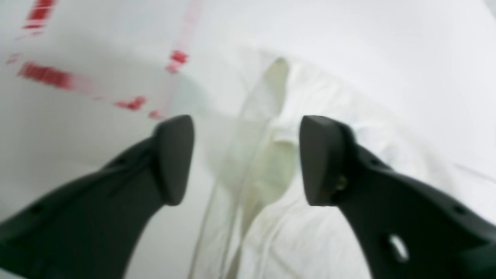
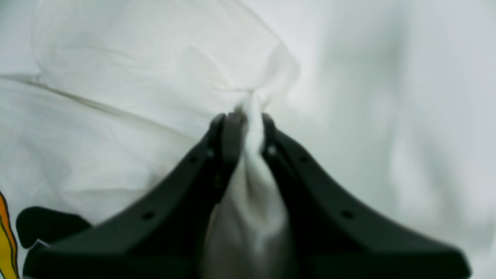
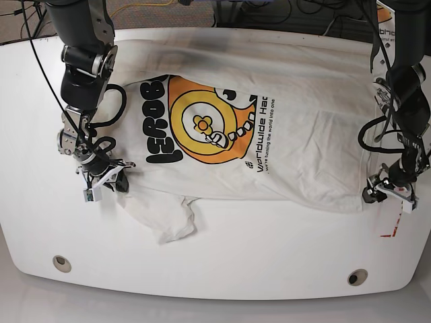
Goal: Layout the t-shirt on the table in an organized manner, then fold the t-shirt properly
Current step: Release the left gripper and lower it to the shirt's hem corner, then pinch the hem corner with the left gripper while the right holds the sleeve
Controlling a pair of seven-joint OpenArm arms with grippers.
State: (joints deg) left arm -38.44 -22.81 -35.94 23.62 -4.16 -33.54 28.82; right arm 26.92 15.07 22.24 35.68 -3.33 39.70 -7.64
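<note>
Base cam looks down from above; both wrist cams close over t-shirt (image 3: 269, 128).

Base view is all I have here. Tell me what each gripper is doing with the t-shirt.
Observer: The right gripper is shut on a bunched fold of the t-shirt, with cloth squeezed up between its fingers.
Operator: Report the left one.
Observer: The left gripper is open and holds nothing; a seamed edge of the shirt lies below the gap.
Operator: Say what is beside that edge.
Observer: Bare table with broken red tape marks lies to the left of the edge in the left wrist view.
</note>
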